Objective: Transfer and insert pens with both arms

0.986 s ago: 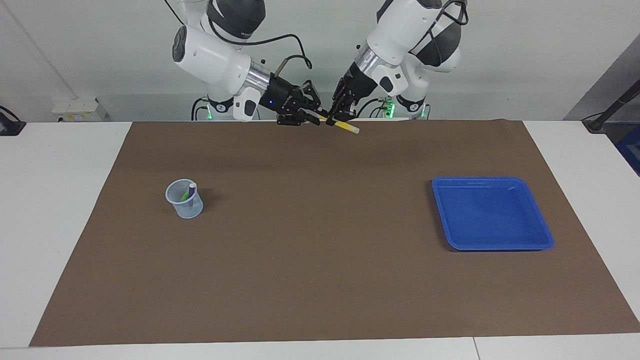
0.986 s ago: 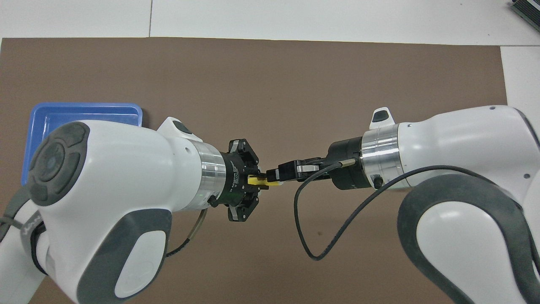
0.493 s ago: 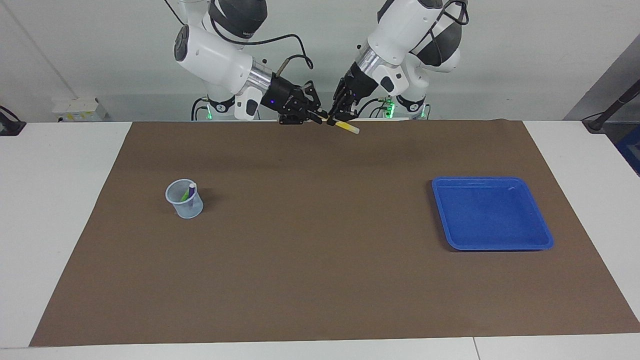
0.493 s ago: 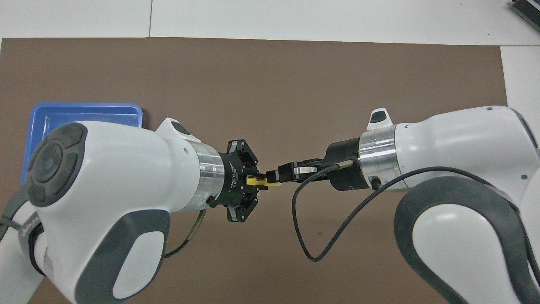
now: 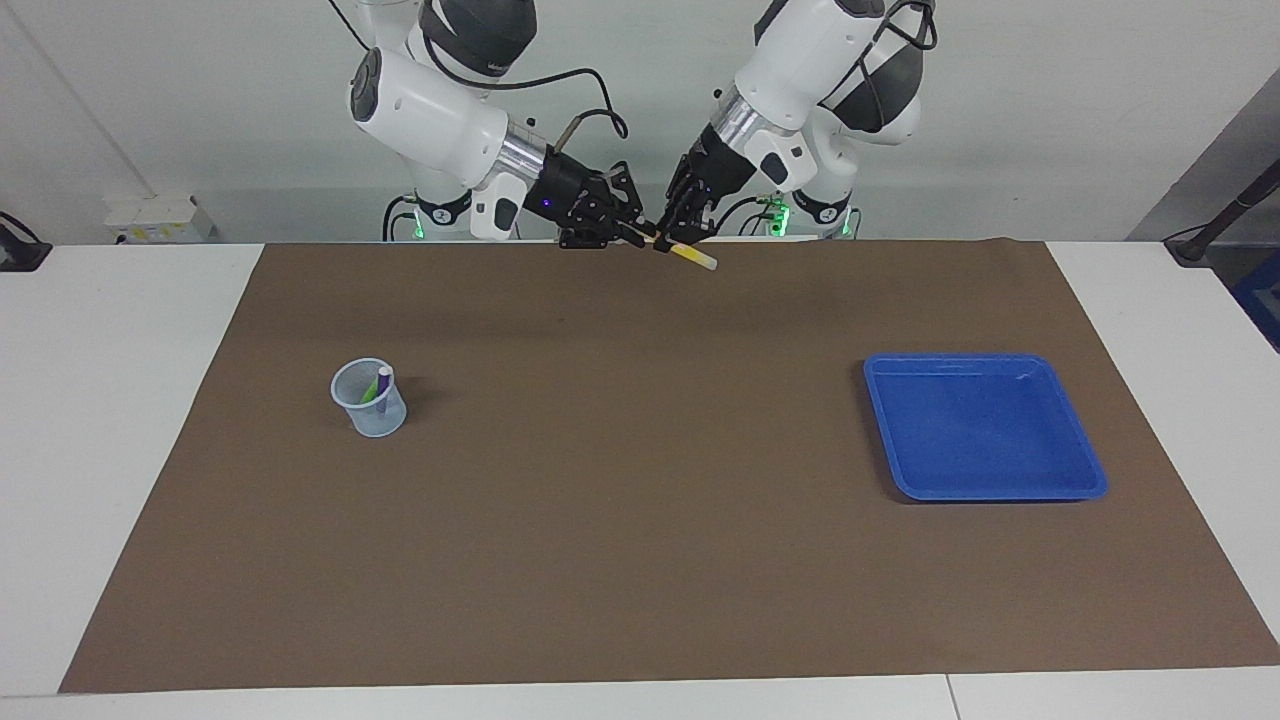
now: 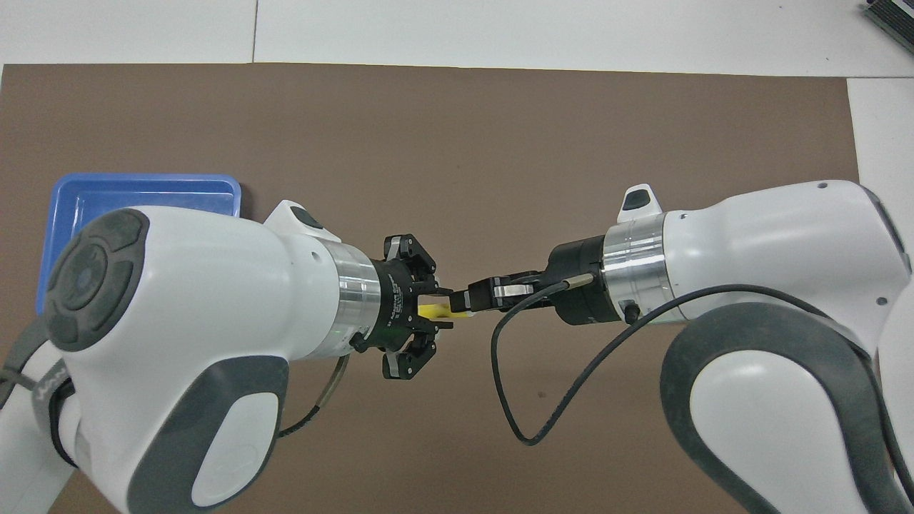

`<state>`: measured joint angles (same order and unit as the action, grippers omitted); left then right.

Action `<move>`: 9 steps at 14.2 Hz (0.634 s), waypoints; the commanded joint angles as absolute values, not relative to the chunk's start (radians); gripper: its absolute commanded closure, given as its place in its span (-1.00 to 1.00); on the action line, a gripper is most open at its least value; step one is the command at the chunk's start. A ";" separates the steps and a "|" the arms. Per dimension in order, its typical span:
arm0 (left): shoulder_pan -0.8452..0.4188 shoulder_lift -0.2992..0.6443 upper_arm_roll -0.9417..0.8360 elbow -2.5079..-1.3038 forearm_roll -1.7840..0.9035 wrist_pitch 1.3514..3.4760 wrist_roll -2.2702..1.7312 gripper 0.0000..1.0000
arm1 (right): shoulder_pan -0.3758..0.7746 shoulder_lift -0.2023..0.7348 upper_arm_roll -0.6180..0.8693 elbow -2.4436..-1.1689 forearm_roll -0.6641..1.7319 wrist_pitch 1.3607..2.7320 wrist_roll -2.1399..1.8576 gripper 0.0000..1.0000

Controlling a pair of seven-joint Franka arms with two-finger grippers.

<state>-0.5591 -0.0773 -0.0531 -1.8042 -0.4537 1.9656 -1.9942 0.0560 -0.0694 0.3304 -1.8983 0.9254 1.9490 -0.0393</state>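
The two arms are doing a hand-over, up in the air, over the brown mat [image 5: 640, 560]. The left arm [image 5: 800, 60] and the right arm [image 5: 420, 95] are both leaning in toward the middle, so that their grippers are almost meeting tip to tip.

The blue tray [image 5: 985, 358] is sitting toward the left arm's end of the table, and no pens are showing in it. The cup [image 5: 372, 412] is standing toward the right arm's end, well apart from the tray. The purple pen [image 5: 382, 383] and the green pen [image 5: 370, 392] are standing inside it already, so I think this is the last pen.

The yellow pen [image 5: 692, 254] is hanging between the two grippers, tilted, with its pale end sticking out past the left gripper [image 5: 672, 238]. The right gripper [image 5: 640, 233] is pinching the other end of the yellow pen - its jaws are pressed tight on it. The left gripper is around the pen too, but its jaws are letting go.

Next, I think, the left gripper needs to open all the way and back off - then the right arm needs to carry the pen over the cup and drop it in, pointing straight down.
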 commanded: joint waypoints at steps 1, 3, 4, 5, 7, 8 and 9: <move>-0.571 -0.120 -0.038 -1.830 -0.457 1.945 -2.000 -1.00 | 0.055 -0.069 0.336 -1.894 0.900 1.956 -0.009 1.00; -0.558 -0.139 -0.034 -1.827 -0.443 1.883 -1.987 -1.00 | 0.051 -0.068 0.336 -1.891 0.871 1.950 -0.011 1.00; -0.545 -0.150 -0.031 -1.827 -0.425 1.853 -1.947 -1.00 | 0.048 -0.064 0.336 -1.891 0.849 1.950 -0.012 1.00; -0.523 -0.156 -0.029 -1.825 -0.414 1.838 -1.906 -1.00 | 0.045 -0.063 0.336 -1.888 0.812 1.950 -0.012 1.00; -0.421 -0.164 -0.029 -1.824 -0.413 1.789 -1.812 -1.00 | 0.041 -0.063 0.334 -1.887 0.732 1.950 -0.008 1.00; -0.363 -0.166 -0.029 -1.821 -0.413 1.766 -1.743 -1.00 | 0.041 -0.064 0.331 -1.887 0.695 1.950 -0.008 1.00; -0.300 -0.167 -0.028 -1.822 -0.413 1.747 -1.662 -1.00 | 0.038 -0.064 0.330 -1.887 0.652 1.950 -0.006 1.00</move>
